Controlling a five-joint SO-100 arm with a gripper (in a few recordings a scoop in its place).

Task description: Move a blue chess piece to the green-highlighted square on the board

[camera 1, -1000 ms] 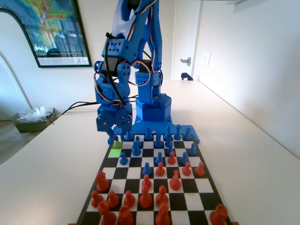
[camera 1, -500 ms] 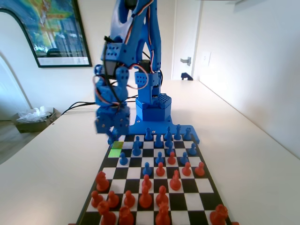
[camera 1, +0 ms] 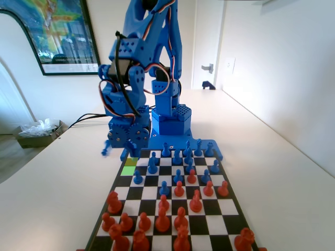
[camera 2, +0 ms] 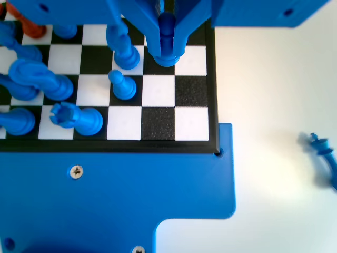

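Wrist view: the gripper [camera 2: 167,31] has its jaws closed on nothing, held above the squares near the board's [camera 2: 158,142] right rim. To its left stand more blue pieces [camera 2: 124,87]. Bare white table [camera 2: 274,105] lies to the right, where a blurred blue piece [camera 2: 322,153] shows. In the fixed view, the green-highlighted square [camera 1: 128,170] sits near the board's far left corner, unoccupied, just below the gripper [camera 1: 127,149].

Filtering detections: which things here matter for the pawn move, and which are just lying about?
Job: blue pawn off the board; green square; board.
Lying about: other blue pieces; red pieces.
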